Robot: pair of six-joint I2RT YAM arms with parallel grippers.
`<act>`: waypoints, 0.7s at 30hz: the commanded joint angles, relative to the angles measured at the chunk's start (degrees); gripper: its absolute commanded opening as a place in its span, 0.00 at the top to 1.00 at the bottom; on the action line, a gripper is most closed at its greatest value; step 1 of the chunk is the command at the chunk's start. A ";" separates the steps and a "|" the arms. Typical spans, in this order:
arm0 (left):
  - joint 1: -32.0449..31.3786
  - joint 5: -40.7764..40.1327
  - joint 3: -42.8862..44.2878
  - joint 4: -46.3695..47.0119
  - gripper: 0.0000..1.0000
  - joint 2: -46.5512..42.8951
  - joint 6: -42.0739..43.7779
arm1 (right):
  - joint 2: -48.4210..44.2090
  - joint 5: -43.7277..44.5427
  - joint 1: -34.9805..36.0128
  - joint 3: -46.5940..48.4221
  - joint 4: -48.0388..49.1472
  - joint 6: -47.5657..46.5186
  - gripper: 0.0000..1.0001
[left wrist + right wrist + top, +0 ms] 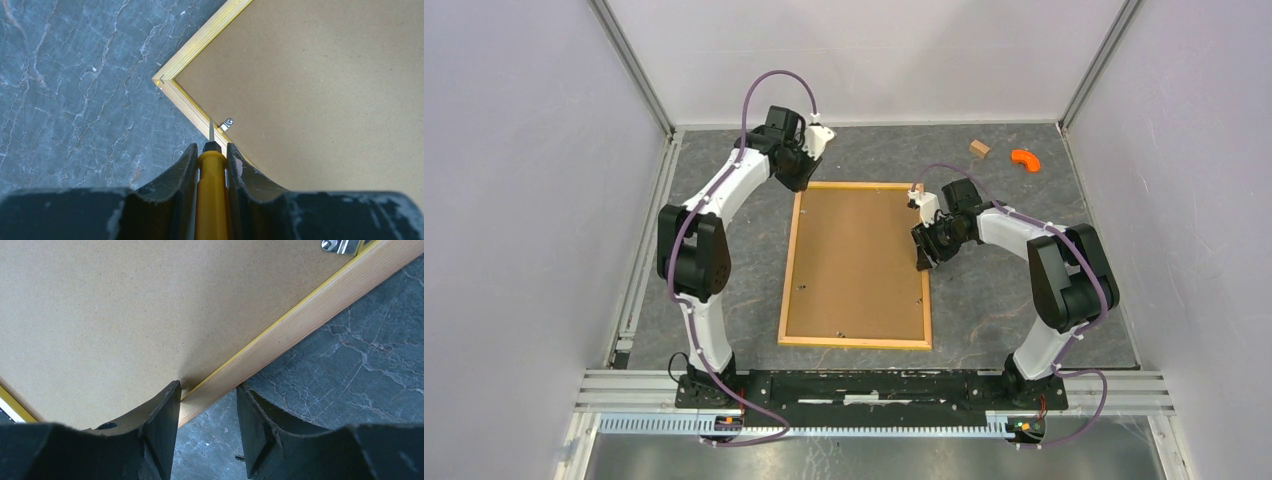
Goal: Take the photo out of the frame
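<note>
The frame lies back-up mid-bench, my left end effector clenching a yellow screwdriver beside a corner clip, my right end effector released astride its right rail, a wooden block and an orange piece well apart beyond.

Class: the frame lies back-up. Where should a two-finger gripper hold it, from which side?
Probably the right rail of the frame, from above: one finger on the backing board side, one outside. The rail is a narrow strip with a free outer edge; the flat board gives nothing to pinch. The open right gripper straddles it so.
</note>
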 commanded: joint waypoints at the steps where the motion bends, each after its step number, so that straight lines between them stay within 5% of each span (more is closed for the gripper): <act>1: -0.02 -0.34 -1.06 3.04 0.98 0.19 3.09 | 1.65 1.39 0.29 -1.18 -0.83 -1.35 0.49; 21: 0.66 -0.63 -4.93 4.81 0.98 2.88 2.95 | 0.89 2.03 0.35 -2.28 -0.50 -1.35 0.50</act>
